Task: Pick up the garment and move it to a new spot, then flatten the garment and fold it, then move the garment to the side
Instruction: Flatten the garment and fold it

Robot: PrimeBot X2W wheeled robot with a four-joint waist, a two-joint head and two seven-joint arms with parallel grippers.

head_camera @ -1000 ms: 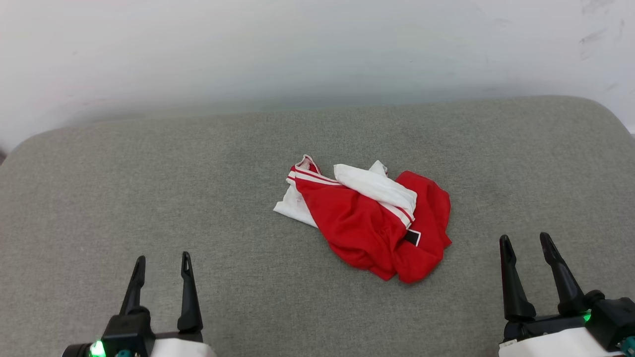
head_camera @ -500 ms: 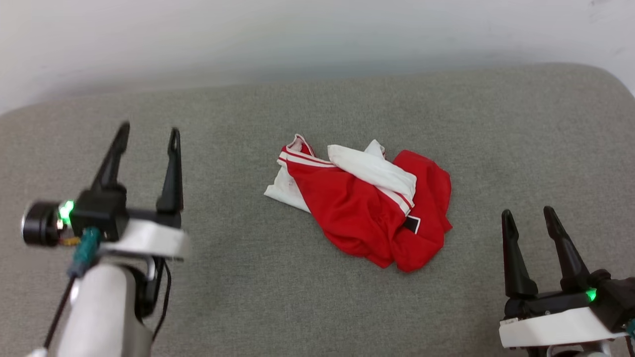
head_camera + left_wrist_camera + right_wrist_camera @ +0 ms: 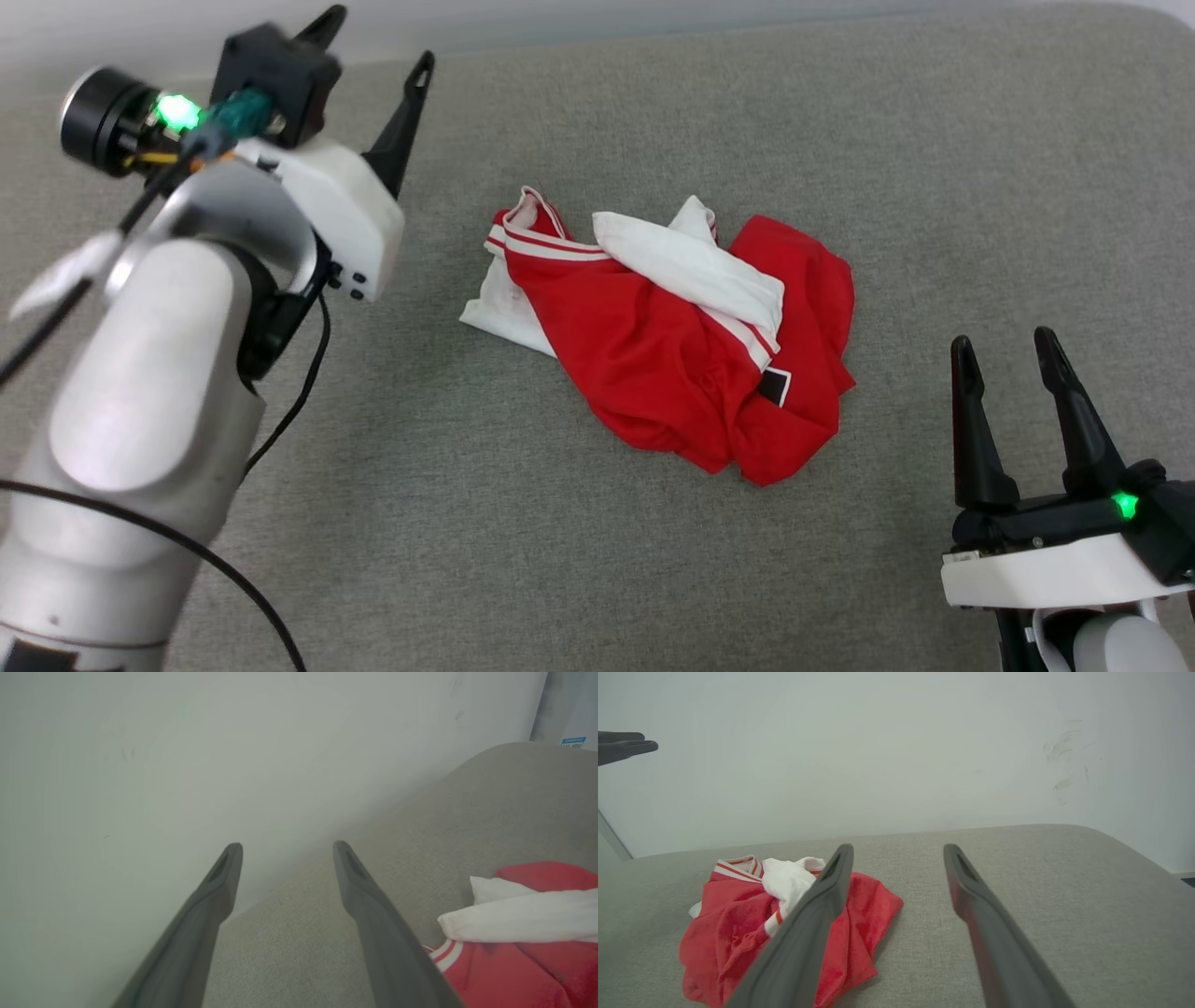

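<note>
- Pretty much nothing is done yet. The red-and-white jersey (image 3: 672,345) lies crumpled in a heap around the middle of the grey cushion (image 3: 560,560), not lifted, flattened or folded.
- The left gripper (image 3: 378,37) is raised off past the jersey's left side, fingers spread wide with nothing in them. How high it hangs over the cushion is hard to judge.
- The right gripper (image 3: 1004,342) is near the jersey's right edge but apart from it, also wide open and empty.
- Room: there's bare cushion all round the heap, most of it on the near side and the left.
- Edges: the far edge meets a pale wall (image 3: 140,765) right ahead of the left fingers, and the far right corner rounds off.
</note>
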